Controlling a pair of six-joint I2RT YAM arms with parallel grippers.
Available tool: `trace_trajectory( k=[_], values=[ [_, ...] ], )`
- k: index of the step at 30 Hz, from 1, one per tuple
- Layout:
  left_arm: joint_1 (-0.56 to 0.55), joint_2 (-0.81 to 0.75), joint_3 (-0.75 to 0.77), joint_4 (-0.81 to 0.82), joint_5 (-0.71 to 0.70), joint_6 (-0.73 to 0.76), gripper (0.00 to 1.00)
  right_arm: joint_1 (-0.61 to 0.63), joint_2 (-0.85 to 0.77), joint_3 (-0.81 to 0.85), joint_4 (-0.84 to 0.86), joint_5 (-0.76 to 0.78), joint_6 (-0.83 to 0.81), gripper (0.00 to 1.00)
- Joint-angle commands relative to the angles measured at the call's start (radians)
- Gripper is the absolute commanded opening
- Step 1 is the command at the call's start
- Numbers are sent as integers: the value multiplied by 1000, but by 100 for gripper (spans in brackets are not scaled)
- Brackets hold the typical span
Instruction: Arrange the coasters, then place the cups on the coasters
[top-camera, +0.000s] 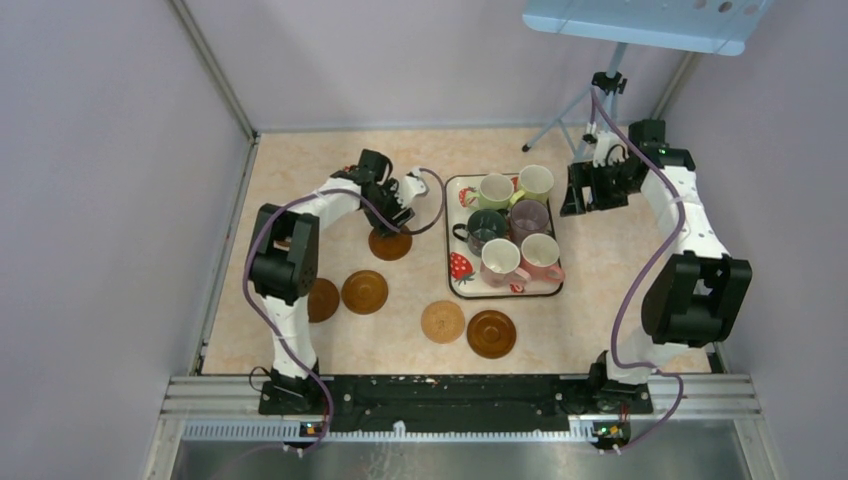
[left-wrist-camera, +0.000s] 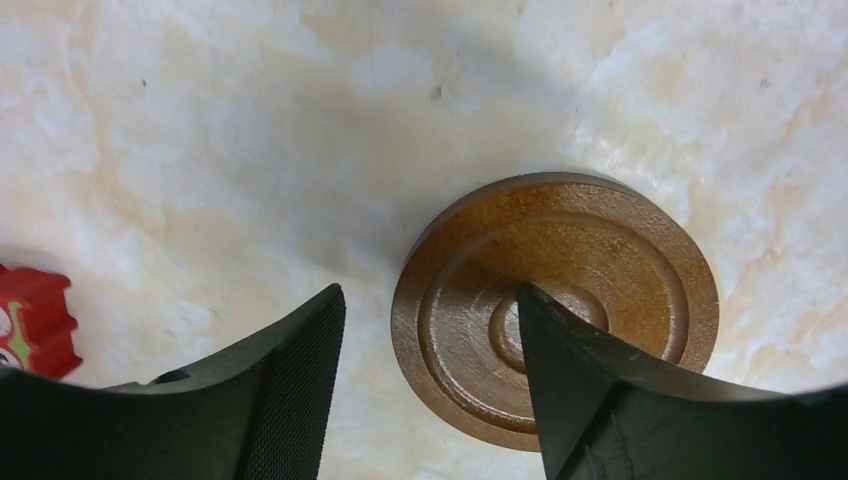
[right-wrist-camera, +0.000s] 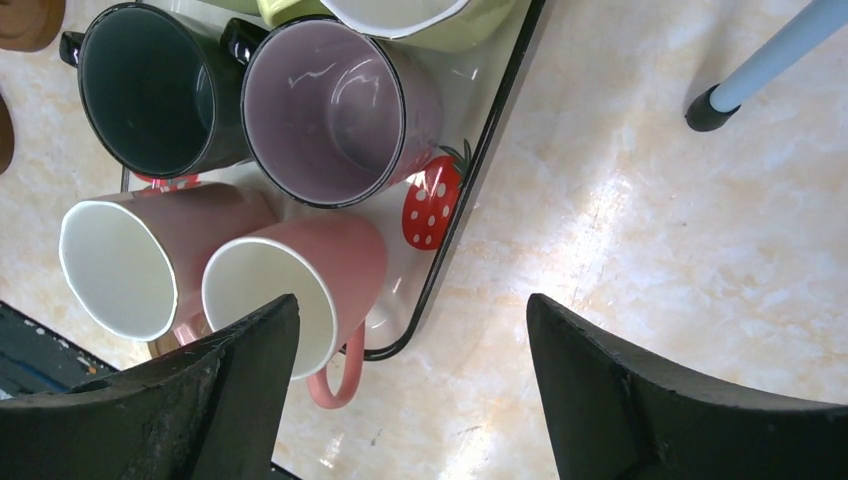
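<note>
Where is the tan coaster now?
In the top view, the tan coaster lies just left of a dark brown coaster, on the near side of the tray.

You are getting soft, even light from above in the overhead view, with only faint shadows falling left and right of the tray (top-camera: 500, 294). In the right wrist view, glare is whitening the tabletop (right-wrist-camera: 620, 210) just beside the tray.

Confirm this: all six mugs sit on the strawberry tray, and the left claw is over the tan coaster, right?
Not quite. The left claw is over a dark brown coaster, as the left wrist view shows; the tan coaster lies apart. The rest holds.
</note>
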Motion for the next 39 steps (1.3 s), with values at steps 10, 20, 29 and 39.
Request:
trace_trajectory(
  k=[10,20,29,39],
  values=[
    [-40,210,234,67,-19,-65,53,-13,15,67,2,-5,-12,83],
    [-57,223,268,42,41,-103,62,-13,11,51,8,-12,-9,83],
    [-34,125,396,-61,54,-201,77,-13,21,75,12,-17,-12,83],
    [329,-47,317,-211,127,-296,86,-13,34,73,71,-80,13,83]
  ],
)
